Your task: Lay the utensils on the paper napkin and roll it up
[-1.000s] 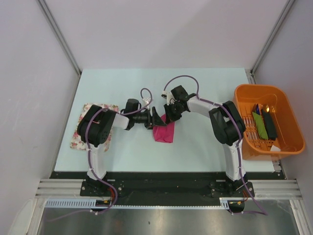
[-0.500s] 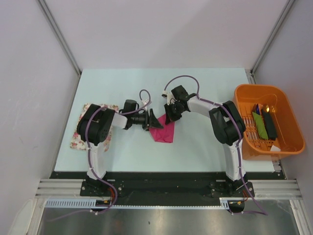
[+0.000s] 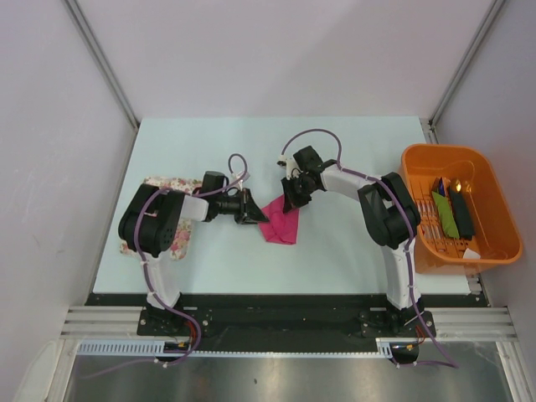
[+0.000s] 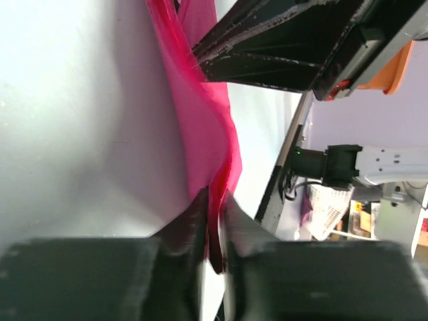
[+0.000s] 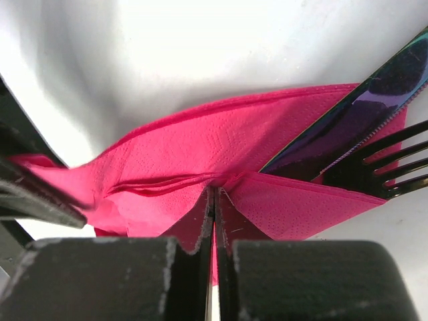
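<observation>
A: Left side first — edges?

B: Floral mat (image 3: 155, 239) lies near the counter's (image 3: 352, 251) left edge, the left arm partly over it. The napkin (image 3: 280, 224) is mid-counter, folded into a rough triangle and well apart from every edge. There's a wide stretch of counter behind it and to its right.

A: Left hand?

B: Left hand (image 3: 249, 207) sits low, pointing right at the napkin's left side. In the wrist view its fingers (image 4: 194, 221) are all but together, clenched on a thin pink edge of the napkin.

A: Right hand?

B: Right hand (image 3: 292, 199) comes in from the far right, at the napkin's upper corner, near the left hand. Its fingers (image 5: 200, 221) are pressed together, pinching a fold of napkin between them.

A: Utensils?

B: In the right wrist view, a knife (image 5: 348, 124) with a purple sheen and a dark fork (image 5: 384, 160) lie side by side, poking out from the napkin's folded flap. Handles hidden.

A: Far right?

B: Orange tub (image 3: 502, 209) at the counter's right edge — cluttered, well apart from both hands.
</observation>
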